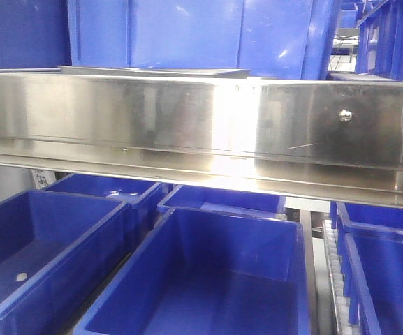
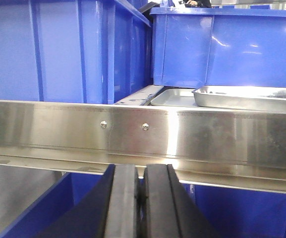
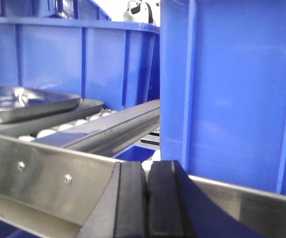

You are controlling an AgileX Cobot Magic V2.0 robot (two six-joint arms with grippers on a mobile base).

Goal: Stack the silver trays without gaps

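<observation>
Two silver trays rest on the upper shelf behind the steel rail. In the left wrist view one tray [image 2: 247, 96] sits partly over a lower tray [image 2: 172, 97]. The right wrist view shows the upper tray [image 3: 24, 101] lying askew on the lower tray [image 3: 85, 106], on white rollers. From the front only a thin tray rim [image 1: 152, 70] shows above the rail. My left gripper [image 2: 142, 198] is shut with nothing in it, below and in front of the rail. My right gripper [image 3: 146, 198] is shut and empty too, low before the rail.
A long steel rail [image 1: 201, 125] with two screws fronts the shelf. Tall blue bins [image 2: 58, 49] [image 3: 232, 89] flank the trays, with another bin [image 2: 227, 44] behind them. Open blue bins [image 1: 208, 279] [image 1: 33, 258] fill the lower level.
</observation>
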